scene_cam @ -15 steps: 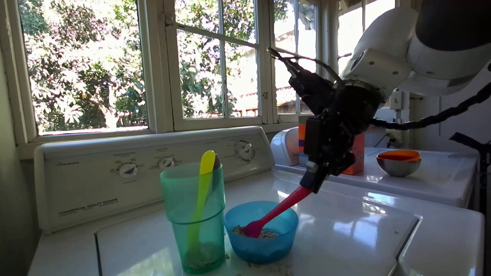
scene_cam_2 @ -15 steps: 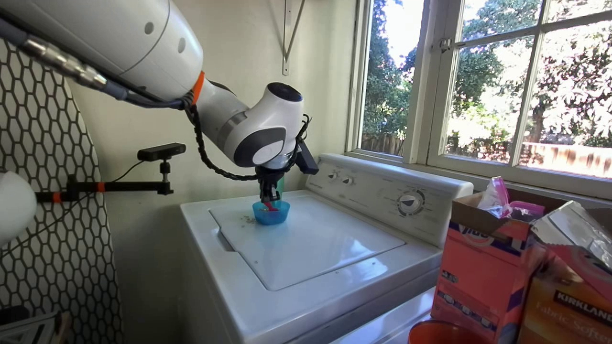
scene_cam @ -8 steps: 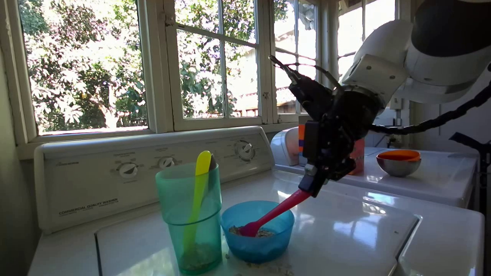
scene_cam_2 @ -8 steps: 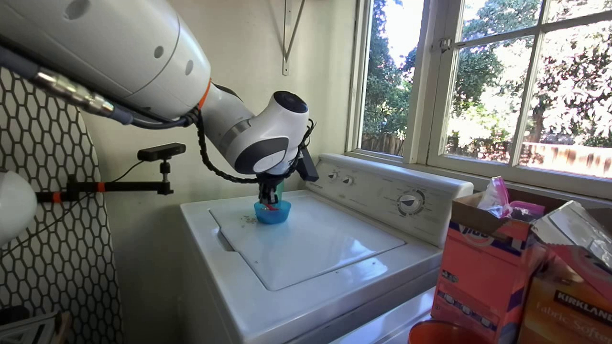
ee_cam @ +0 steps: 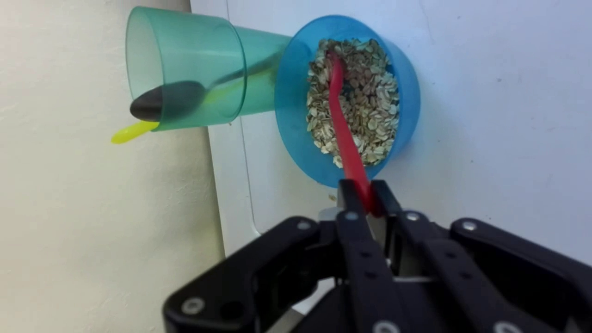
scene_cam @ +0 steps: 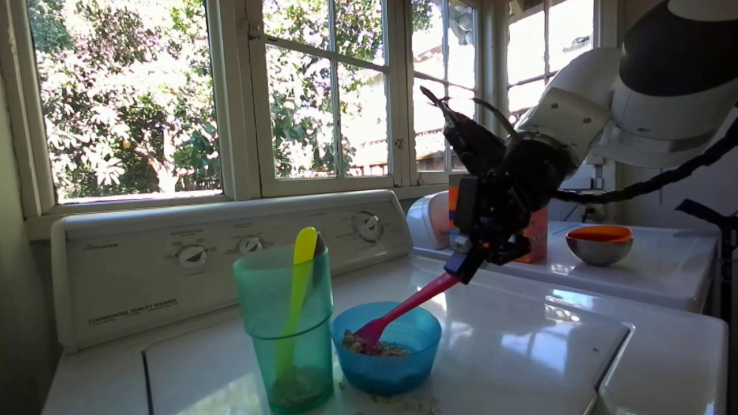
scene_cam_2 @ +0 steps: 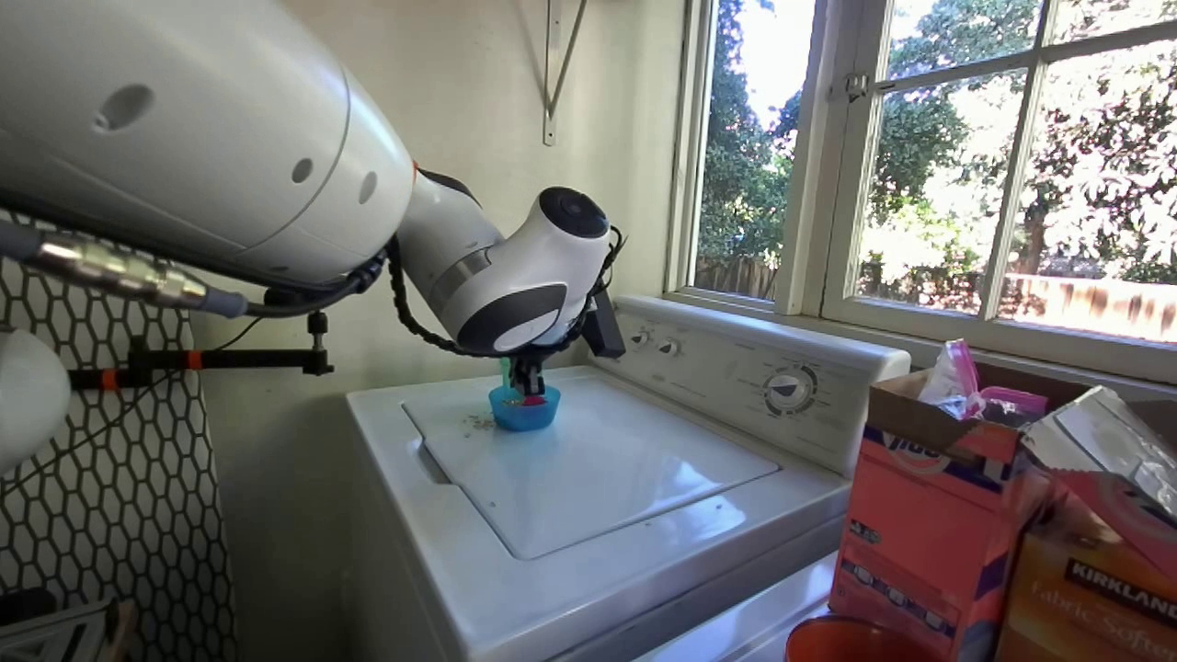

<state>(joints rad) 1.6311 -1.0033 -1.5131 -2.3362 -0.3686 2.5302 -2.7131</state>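
My gripper (ee_cam: 363, 189) is shut on the handle end of a red spoon (ee_cam: 344, 132). The spoon slants down, and its head is among oats (ee_cam: 377, 104) in a blue bowl (scene_cam: 386, 374). The gripper (scene_cam: 461, 272) is above and beside the bowl rim in an exterior view. The bowl also shows in an exterior view (scene_cam_2: 524, 418), below the gripper. A green translucent cup (scene_cam: 282, 300) stands close beside the bowl. It holds a yellow-green utensil (scene_cam: 304, 248) and a dark spoon (ee_cam: 147, 104), with some flakes at its bottom.
The bowl and cup stand on a white washer lid (scene_cam_2: 607, 469). Loose flakes (scene_cam_2: 478, 423) lie near the bowl. The washer's control panel (scene_cam: 230, 259) rises behind, below windows. Boxes (scene_cam_2: 929, 524) and an orange-and-grey bowl (scene_cam: 599, 245) stand on a neighbouring white surface.
The bowl and cup shifted slightly left in an exterior view, then stayed. The gripper has since moved a little at the same height, and the spoon's head has stayed among the oats.
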